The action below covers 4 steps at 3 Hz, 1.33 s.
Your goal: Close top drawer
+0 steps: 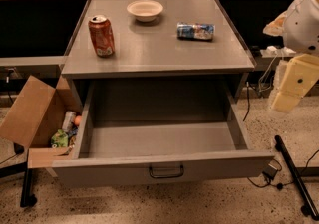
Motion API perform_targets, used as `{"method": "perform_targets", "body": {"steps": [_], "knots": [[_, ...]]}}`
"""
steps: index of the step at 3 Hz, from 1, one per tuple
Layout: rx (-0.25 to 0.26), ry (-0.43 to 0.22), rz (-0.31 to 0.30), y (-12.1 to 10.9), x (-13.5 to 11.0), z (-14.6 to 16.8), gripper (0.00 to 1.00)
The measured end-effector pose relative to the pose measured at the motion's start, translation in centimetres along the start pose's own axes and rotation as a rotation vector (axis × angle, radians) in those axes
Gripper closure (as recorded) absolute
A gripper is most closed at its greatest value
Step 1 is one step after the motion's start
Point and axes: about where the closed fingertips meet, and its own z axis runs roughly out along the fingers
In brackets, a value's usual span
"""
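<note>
The top drawer (114, 170) is pulled far out from under the grey counter (159, 54). Its deep grey tray (159, 141) holds nothing that I can see. Its flat grey front panel faces me, with a small dark handle (166, 170) at its centre. My arm comes in from the upper right, white above and cream below. The gripper (291, 88) hangs at the right edge, beside the drawer's right side, above floor level and apart from the drawer. It touches nothing.
On the counter stand a red soda can (101, 35) and a white bowl (144, 10), and a blue-and-white can (196, 31) lies on its side. An open cardboard box (35, 113) with items sits left of the drawer. A black stand leg (296, 175) and cables lie on the floor at the right.
</note>
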Motion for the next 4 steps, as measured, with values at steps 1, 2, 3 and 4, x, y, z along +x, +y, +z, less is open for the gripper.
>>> {"method": "perform_targets", "body": {"steps": [1, 2, 3, 4], "knots": [[0.0, 0.0, 0.0, 0.0, 0.0, 0.0, 0.0], [-0.036, -0.009, -0.039, 1.3, -0.5, 1.9, 0.0], [-0.091, -0.019, -0.099, 3.8, -1.3, 5.5, 0.0], [-0.158, -0.023, -0.137, 6.8, -1.6, 9.7, 0.0]]}}
